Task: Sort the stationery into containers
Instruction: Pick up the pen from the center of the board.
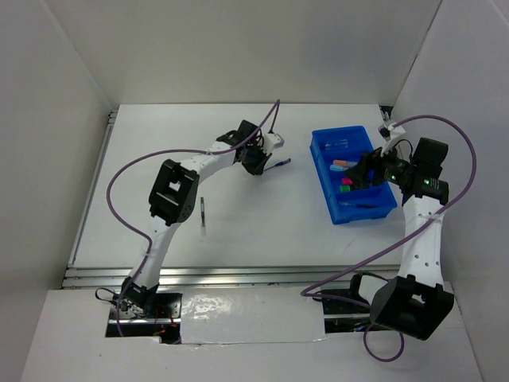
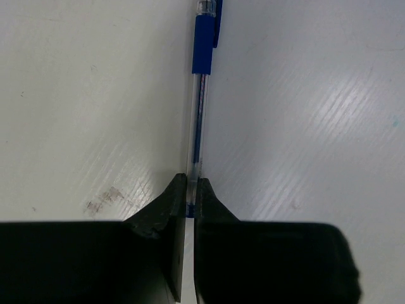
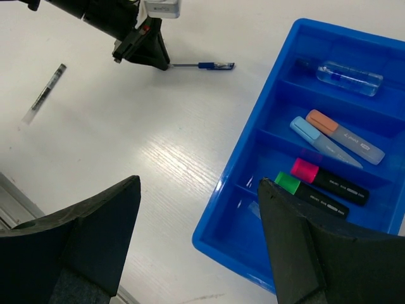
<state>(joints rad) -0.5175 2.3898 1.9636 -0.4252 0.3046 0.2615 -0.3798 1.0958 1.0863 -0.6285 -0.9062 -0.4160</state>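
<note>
The blue pen [image 2: 199,120] lies on the bench [image 2: 316,126], its back end pinched by the left hand [image 2: 190,193], barrel running straight ahead of the jaws. Held so near one end it may swivel: lift slowly and level toward the tray [image 3: 231,221], below the spread, empty right hand [image 3: 199,237].

A white counter [image 1: 238,231] sits boxed in by plain white wall panels [image 1: 238,48] on three sides, with a metal rail [image 1: 238,275] along its near edge.

Overhead and close right-wrist views share the tray [image 3: 234,221].
</note>
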